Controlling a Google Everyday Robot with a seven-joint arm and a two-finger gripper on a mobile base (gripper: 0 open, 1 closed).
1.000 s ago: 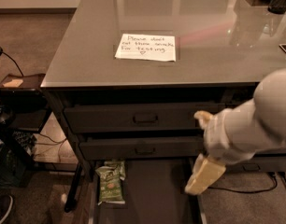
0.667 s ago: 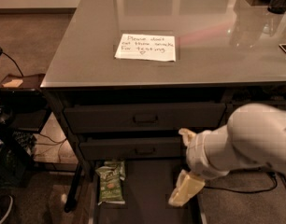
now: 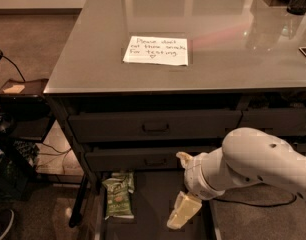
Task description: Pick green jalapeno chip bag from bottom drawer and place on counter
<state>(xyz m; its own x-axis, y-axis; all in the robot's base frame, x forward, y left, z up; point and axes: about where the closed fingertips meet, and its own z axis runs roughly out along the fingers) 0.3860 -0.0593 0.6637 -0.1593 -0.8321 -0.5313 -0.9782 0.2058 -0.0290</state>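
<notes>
while the green chip bag lies flat at the left side of the open bottom drawer, the gripper hangs over the drawer's middle, right of the bag and apart from it. the gripper is open. a handwritten note rests on the surface above.

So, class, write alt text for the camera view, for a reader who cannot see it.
The gripper of a white robot arm hangs over the open bottom drawer, right of and apart from a green jalapeno chip bag lying at the drawer's left side. Above, the counter bears a handwritten paper note.
</notes>
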